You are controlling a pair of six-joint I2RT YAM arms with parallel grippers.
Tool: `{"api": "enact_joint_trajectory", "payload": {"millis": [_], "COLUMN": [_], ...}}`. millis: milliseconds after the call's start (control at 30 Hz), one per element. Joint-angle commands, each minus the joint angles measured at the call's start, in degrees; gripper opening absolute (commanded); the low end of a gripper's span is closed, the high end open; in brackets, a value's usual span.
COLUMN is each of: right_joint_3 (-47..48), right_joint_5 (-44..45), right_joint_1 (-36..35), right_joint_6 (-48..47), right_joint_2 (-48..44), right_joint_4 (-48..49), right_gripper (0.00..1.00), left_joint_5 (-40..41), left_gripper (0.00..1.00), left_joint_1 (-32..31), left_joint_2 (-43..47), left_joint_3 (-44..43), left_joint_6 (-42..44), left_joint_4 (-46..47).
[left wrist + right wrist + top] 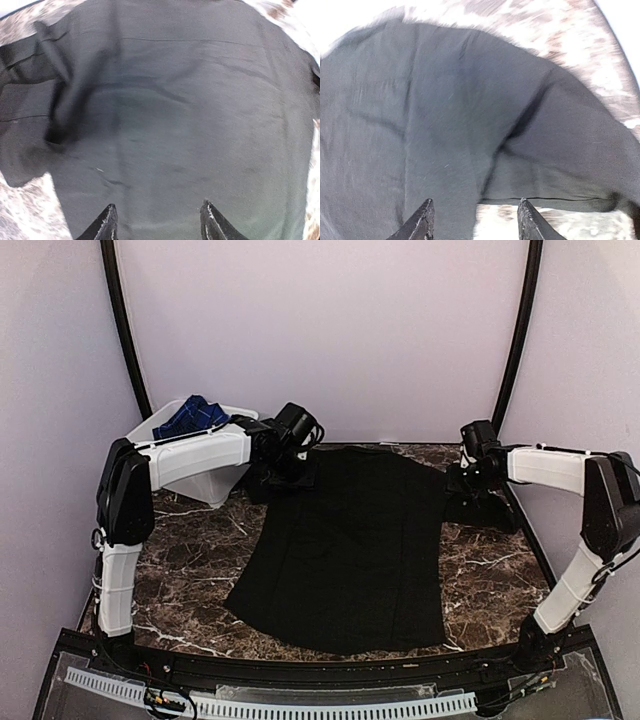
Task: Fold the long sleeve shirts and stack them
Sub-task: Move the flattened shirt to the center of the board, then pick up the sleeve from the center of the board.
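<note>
A plain black long sleeve shirt of soft cloth [350, 550] lies spread flat in the middle of the dark brown, white-veined marble tabletop [190, 580]. Its collar end points to the far side and its hem lies toward the arm bases. The body is mostly smooth, with shallow creases running across it. At the far left shoulder the cloth is bunched into a dark fold that may be a sleeve turned in, though black on black makes that hard to read. At the far right corner the wrist view shows a doubled layer of cloth with a straight stitched edge lying on the marble.

A dark blue long sleeve shirt with white checks [192, 416] sits crumpled inside a white plastic tub [215, 492] at the far left of the table, well apart from the black shirt.

Counted: two shirts, one black on the table and one blue checked in the tub; one tub; two arms.

The left gripper [158, 210] hangs over the shirt's far left shoulder. Its two black fingers stand about half parted, and flat cloth shows between them with nothing pinched. The right gripper [475, 202] hangs at the shirt's far right corner. Its fingers are likewise about half parted over the cloth edge and bare marble, and they hold nothing
</note>
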State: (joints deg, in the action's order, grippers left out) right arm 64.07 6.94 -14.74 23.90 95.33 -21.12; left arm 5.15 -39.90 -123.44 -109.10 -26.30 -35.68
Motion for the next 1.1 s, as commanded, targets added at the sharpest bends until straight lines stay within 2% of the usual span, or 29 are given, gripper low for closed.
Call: {"api": "enact_joint_trajectory", "payload": {"millis": [0,200,400,567,733,867,933,967,1067], "right_joint_3": [-1.3,4.3,3.9,5.2,4.2,4.5,5.1,5.5,6.0], "right_joint_5": [5.2,15.4,13.7,7.8,6.7,9.1,11.4,12.9,17.6], "right_joint_1": [2.9,5.0,7.1,6.9,6.1,6.1,6.1,6.1,6.7], "right_joint_6": [1.1,-1.1,-5.9,-8.9,-9.2,-8.1,-6.9,-6.0,-2.9], "right_joint_2": [-4.1,-2.8,-1.7,2.6,4.9,7.6,8.7,8.9,8.6], "right_joint_4": [-0.8,-5.8,-5.5,-6.0,-5.2,-5.4,-6.3,-6.9,-8.4], "right_gripper": [0.56,0.68,0.84,0.87,0.85,0.79,0.70,0.63,0.35], "left_joint_5": [-1.4,-4.8,-6.8,-7.9,-8.1,-8.3,-8.4,-8.5,-8.6], "left_gripper": [0.55,0.55,0.55,0.55,0.56,0.56,0.55,0.55,0.56], "left_joint_1": [-2.0,-3.1,-3.2,-3.2,-3.2,-3.1,-3.1,-3.1,-3.2], "left_joint_2": [4.2,7.2,11.0,11.9,12.3,12.3,12.3,12.3,12.3], "left_joint_3": [1.1,5.4,10.3,11.1,11.8,12.4,12.5,12.5,12.5], "left_joint_6": [1.6,1.1,1.7,2.2,2.2,2.3,2.3,2.2,2.1], "left_joint_4": [-2.6,-1.3,1.3,1.8,2.4,3.0,3.1,3.2,3.1]}}
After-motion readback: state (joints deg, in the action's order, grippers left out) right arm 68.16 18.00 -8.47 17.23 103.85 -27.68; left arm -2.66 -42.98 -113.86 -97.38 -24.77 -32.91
